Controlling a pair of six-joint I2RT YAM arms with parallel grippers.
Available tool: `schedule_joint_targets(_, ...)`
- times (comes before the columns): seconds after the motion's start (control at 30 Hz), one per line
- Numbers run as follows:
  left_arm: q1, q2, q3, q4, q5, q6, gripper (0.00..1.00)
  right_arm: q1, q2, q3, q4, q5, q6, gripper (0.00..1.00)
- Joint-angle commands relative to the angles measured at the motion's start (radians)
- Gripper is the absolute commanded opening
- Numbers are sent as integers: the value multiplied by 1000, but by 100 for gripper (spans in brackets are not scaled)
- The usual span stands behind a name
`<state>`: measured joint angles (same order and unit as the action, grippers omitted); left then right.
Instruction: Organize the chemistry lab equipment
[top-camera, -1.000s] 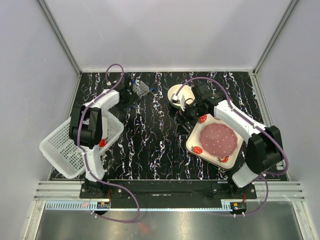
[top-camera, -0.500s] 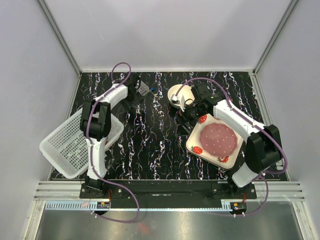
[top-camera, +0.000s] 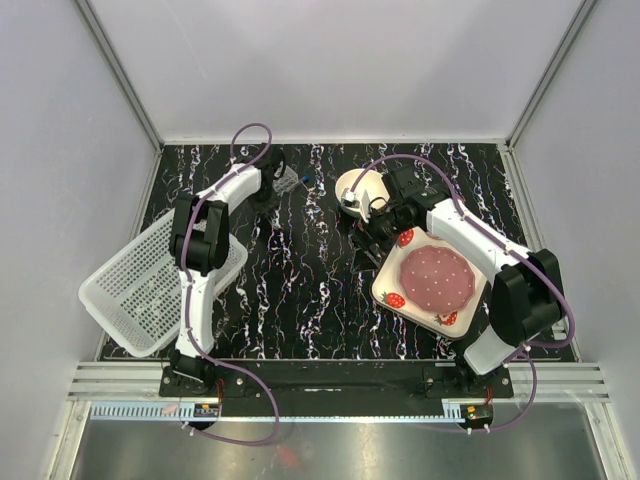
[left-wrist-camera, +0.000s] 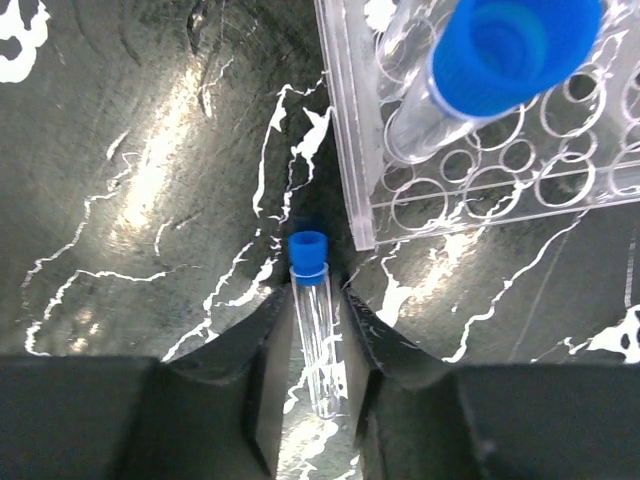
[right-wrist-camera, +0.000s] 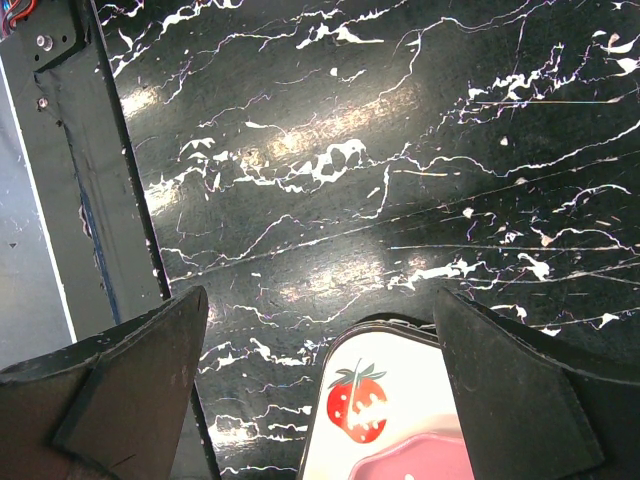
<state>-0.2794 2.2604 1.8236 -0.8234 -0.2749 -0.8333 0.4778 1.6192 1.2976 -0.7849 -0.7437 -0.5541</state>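
A thin blue-capped tube (left-wrist-camera: 318, 340) lies on the black marbled table, cap pointing away from me. My left gripper (left-wrist-camera: 315, 295) has its jaws drawn in against both sides of that tube. Just beyond stands the small clear tube rack (left-wrist-camera: 480, 170), with another blue-capped tube (left-wrist-camera: 510, 50) upright in it. From above, the left gripper (top-camera: 268, 195) sits beside the rack (top-camera: 285, 178) at the table's back. My right gripper (right-wrist-camera: 320, 310) is open with nothing in it, hovering over a corner of the strawberry plate (right-wrist-camera: 400, 400).
A white bowl with a yellow rim (top-camera: 358, 185) stands behind the right gripper (top-camera: 372, 235). The strawberry-printed plate (top-camera: 430, 275) lies at right. A white mesh basket (top-camera: 150, 290) overhangs the table's left edge. A metal frame rail (right-wrist-camera: 70, 150) runs along the table.
The left arm moved down toward the table and its jaws narrowed from wide open to close round the tube. The right arm stayed still.
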Motion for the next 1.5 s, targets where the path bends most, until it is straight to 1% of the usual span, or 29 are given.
schedule_joint_targets(0.0,-4,-15,-32,-17,-38,65,23,4,-1,39,-7,-3,-20,100)
schedule_joint_targets(0.07,-4,-42,-59,-5,-37,89,17,4,-2,39,-8,-5,-20,100)
schedule_joint_targets(0.1,-3,-59,-102,6,-34,100,12,4,-2,39,-10,-5,-20,100)
schedule_joint_targets(0.13,-4,-96,-128,39,-20,109,0,4,-1,39,-10,-6,-20,100)
schedule_joint_targets(0.17,-4,-122,-157,58,-15,126,0,2,-1,39,-8,-8,-20,100)
schedule_joint_targets(0.2,-4,-148,-226,82,0,137,0,4,1,37,-8,-9,-20,100)
schedule_joint_targets(0.33,-6,-310,-412,272,106,198,0,4,2,35,-10,-34,-17,100)
schedule_joint_targets(0.37,-7,-381,-450,309,127,212,1,4,2,34,-8,-60,-14,100)
schedule_joint_targets(0.4,-12,-424,-525,349,147,221,1,4,2,32,-10,-77,-12,100)
schedule_joint_targets(0.47,-15,-498,-598,458,213,246,1,4,8,29,-7,-144,-4,100)
schedule_joint_targets(0.5,-18,-574,-662,489,232,247,1,4,13,29,-5,-167,0,100)
schedule_joint_targets(0.57,-23,-649,-730,588,270,241,2,5,30,28,-4,-239,14,100)
schedule_joint_targets(0.6,-29,-718,-800,624,307,234,2,8,34,28,2,-264,25,100)
schedule_joint_targets(0.67,-38,-797,-877,739,368,200,2,12,44,17,21,-321,55,100)
schedule_joint_targets(0.7,-50,-829,-949,816,385,186,2,15,45,12,48,-339,69,100)
schedule_joint_targets(0.77,-66,-921,-1016,884,428,129,2,15,42,-7,82,-390,120,100)
schedule_joint_targets(0.8,-81,-953,-1078,949,439,113,2,15,39,-15,125,-404,138,100)
schedule_joint_targets(0.87,-98,-1030,-1135,1006,457,51,2,16,33,-47,182,-439,219,100)
schedule_joint_targets(0.93,-124,-1099,-1202,1072,464,-5,2,16,24,-73,281,-466,279,100)
schedule_joint_targets(1.03,-168,-1156,-1270,1136,442,-74,2,16,16,-125,445,-497,425,99)
schedule_joint_targets(1.07,-196,-1182,-1294,1145,434,-88,2,16,11,-156,494,-500,513,100)
schedule_joint_targets(1.1,-210,-1194,-1307,1168,424,-104,2,16,13,-173,597,-505,548,100)
schedule_joint_targets(1.17,-248,-1214,-1336,1184,392,-145,2,16,13,-219,695,-514,702,100)
schedule_joint_targets(1.2,-259,-1219,-1345,1208,376,-157,2,16,13,-234,813,-519,748,100)
schedule_joint_targets(1.23,-268,-1222,-1354,1218,367,-180,2,16,16,-251,870,-525,796,100)
schedule_joint_targets(1.27,-286,-1223,-1368,1228,358,-191,2,16,18,-286,928,-528,889,100)
schedule_joint_targets(1.3,-296,-1226,-1374,1248,341,-199,2,16,21,-302,1041,-533,933,100)
schedule_joint_targets(1.4,-325,-1211,-1371,1271,324,-225,2,16,47,-343,1214,-539,1089,100)
schedule_joint_targets(1.47,-346,-1201,-1359,1277,313,-231,2,16,73,-354,1262,-537,1163,100)
